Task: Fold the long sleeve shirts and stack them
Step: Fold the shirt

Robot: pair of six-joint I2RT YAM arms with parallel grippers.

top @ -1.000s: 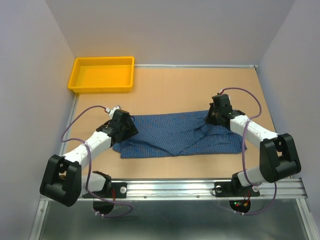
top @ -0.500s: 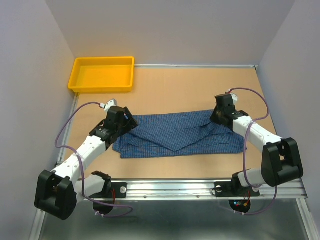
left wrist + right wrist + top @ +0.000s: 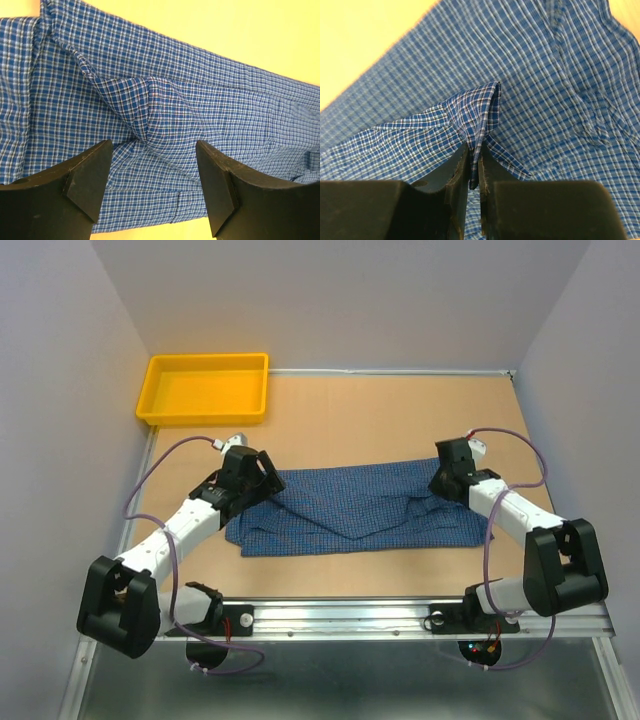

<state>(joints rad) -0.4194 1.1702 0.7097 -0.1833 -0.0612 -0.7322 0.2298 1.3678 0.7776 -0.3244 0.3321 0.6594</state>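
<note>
The blue checked long sleeve shirt (image 3: 350, 512) lies spread across the middle of the tan table, partly folded, with a V-shaped overlap at its centre. My left gripper (image 3: 266, 484) hovers over the shirt's left end. In the left wrist view that gripper (image 3: 152, 175) is open, with only flat cloth (image 3: 165, 100) and a raised crease beyond it. My right gripper (image 3: 439, 484) is at the shirt's right end. The right wrist view shows it (image 3: 475, 157) shut on a pinched fold of the shirt (image 3: 545, 75).
A yellow tray (image 3: 200, 419) sits at the far left corner of the table. Grey walls enclose the table on the left, back and right. A metal rail (image 3: 400, 612) with both arm bases runs along the near edge.
My right gripper has moved to the right, still holding the shirt fold. My left gripper has shifted slightly farther up the table over the shirt's left end, and its jaws stand a little wider.
</note>
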